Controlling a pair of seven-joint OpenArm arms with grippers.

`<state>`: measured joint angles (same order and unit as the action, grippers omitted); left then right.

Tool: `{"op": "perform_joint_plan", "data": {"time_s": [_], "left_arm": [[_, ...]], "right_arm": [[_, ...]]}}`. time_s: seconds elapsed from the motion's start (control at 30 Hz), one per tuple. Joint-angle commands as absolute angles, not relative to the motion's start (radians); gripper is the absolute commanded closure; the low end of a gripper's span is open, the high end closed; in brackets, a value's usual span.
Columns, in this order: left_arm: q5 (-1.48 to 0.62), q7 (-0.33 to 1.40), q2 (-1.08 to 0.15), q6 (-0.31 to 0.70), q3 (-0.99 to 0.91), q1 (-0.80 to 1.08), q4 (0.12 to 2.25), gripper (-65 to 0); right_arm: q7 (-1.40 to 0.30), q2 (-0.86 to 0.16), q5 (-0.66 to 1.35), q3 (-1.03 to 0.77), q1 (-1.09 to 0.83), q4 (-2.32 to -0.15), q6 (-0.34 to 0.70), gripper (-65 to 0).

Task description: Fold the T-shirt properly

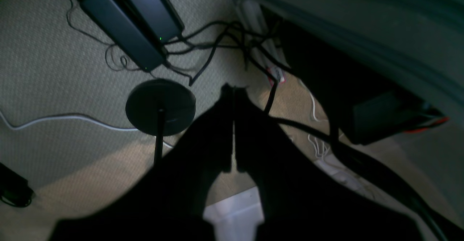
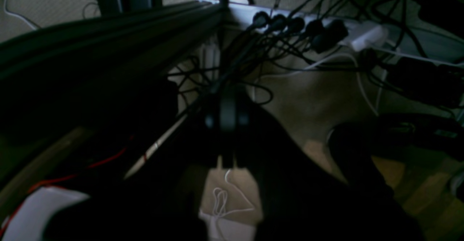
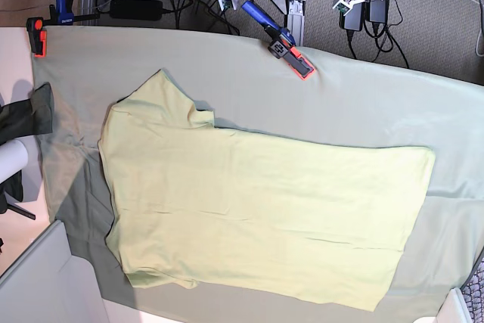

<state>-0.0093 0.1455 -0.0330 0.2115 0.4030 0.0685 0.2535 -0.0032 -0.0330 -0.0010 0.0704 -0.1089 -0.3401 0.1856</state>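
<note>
In the left wrist view, the left gripper [image 1: 233,92] had its fingertips pressed together, nothing pinched. Right gripper [image 2: 228,92] was closed too, in dim light. Below the left one: black power adapters [image 1: 123,30], tangled black cables [image 1: 214,49] and a round black base [image 1: 160,107]. Base view: pale yellow-green T-shirt [image 3: 257,206] lay on the grey-green table cloth [image 3: 325,96], body flat, one end rumpled near a white roll [image 3: 10,159].

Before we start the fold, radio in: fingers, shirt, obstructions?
Both sets of fingers shut, nothing held. T-shirt spread on the table cloth, unfolded overall, near sleeve edge rumpled. Nothing lying on it.
</note>
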Motion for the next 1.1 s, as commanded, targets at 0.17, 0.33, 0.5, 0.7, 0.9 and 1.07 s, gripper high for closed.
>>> {"op": "perform_joint_plan", "data": {"time_s": [0.17, 0.33, 0.5, 0.7, 0.9, 1.07], "left_arm": [[-0.010, 0.159, -0.031, 0.221, 0.405, 0.067, 0.260, -0.8], [-0.010, 0.161, -0.031, 0.221, 0.405, 0.070, 0.260, -18.7], [-0.010, 0.161, -0.031, 0.221, 0.405, 0.070, 0.261, -21.9], [-0.010, 0.157, -0.030, 0.221, 0.405, 0.070, 0.261, -19.7], [-0.010, 0.157, -0.030, 0.221, 0.405, 0.070, 0.261, -1.7], [-0.010, 0.157, -0.030, 0.221, 0.405, 0.070, 0.261, -1.3]], "right_arm": [[0.007, -0.036, -0.004, 0.072, -0.114, -0.344, 0.175, 0.0], [0.007, -0.036, -0.004, 0.072, -0.114, -0.345, 0.175, -26.5], [0.007, -0.036, -0.004, 0.072, -0.114, -0.345, 0.175, -42.4], [0.007, -0.036, -0.049, 0.072, -0.114, -0.345, 0.175, -42.1], [0.007, -0.036, -0.176, 0.072, -0.114, -0.345, 0.175, -22.5], [0.007, -0.036, -0.176, 0.072, -0.114, -0.345, 0.175, -0.5]]}}
